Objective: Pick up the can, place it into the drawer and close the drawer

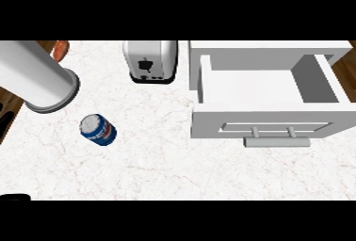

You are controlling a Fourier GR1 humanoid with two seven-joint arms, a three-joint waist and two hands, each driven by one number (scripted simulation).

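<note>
Counter stock: one can, one open drawer, one toaster.
My left hand, perhaps, barely shows bottom-left; grip unreadable.

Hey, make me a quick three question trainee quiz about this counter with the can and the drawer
1. True or false: the drawer is open.
2. The can stands: A) inside the drawer, B) on the counter left of the drawer, C) on the toaster.
3. What lies inside the drawer?

Key: 1 true. 2 B. 3 Nothing visible. The can is not yet picked up.
</note>
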